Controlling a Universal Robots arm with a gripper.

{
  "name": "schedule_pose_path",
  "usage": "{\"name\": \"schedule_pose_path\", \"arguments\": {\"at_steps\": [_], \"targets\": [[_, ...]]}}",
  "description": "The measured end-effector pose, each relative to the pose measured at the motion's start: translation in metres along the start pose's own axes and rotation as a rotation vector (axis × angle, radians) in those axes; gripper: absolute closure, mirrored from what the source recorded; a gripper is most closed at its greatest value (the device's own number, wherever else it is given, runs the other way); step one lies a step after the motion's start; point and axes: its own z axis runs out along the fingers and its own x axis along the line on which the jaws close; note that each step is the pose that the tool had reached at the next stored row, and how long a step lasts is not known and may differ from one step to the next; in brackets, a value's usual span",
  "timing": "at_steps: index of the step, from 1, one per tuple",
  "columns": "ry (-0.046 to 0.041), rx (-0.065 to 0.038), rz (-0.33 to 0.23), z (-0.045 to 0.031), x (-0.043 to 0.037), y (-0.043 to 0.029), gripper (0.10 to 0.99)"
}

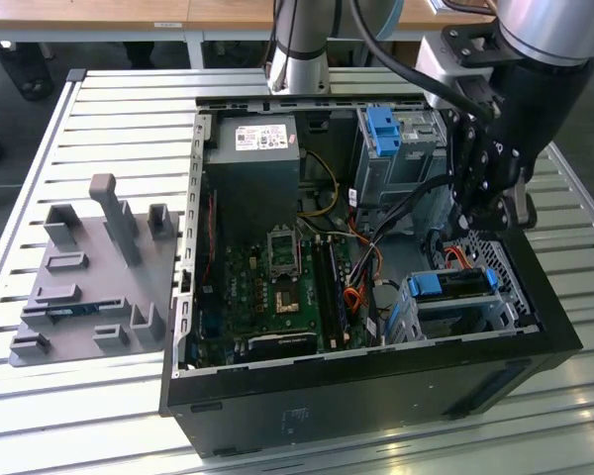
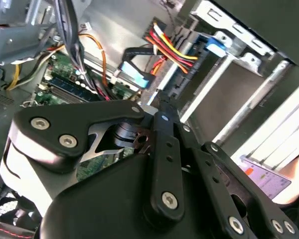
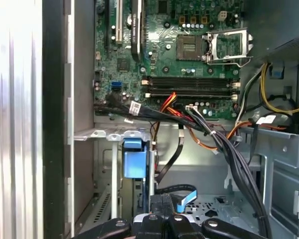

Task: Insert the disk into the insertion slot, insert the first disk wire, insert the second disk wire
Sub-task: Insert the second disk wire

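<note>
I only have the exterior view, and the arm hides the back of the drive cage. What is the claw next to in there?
Observer: In the second wrist view, the tip of the claw sits just short of a blue flat connector on a black cable.
Operator: Any power wires close by?
Observer: Yes. A red, yellow and black wire bundle runs beside that connector toward the blue carrier end of the disk.
</note>
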Motion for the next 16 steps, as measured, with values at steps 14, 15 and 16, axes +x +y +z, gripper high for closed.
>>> {"name": "schedule_pose_path", "arguments": {"at_steps": [14, 15, 16], "targets": [[0.0198, 0.002, -0.001, 0.0108, -0.0225, 0.0046, 0.898], [0.0220, 0.002, -0.001, 0.0120, -0.0233, 0.0046, 0.839], [0.0243, 0.002, -0.001, 0.0133, -0.0237, 0.0047, 0.839]]}}
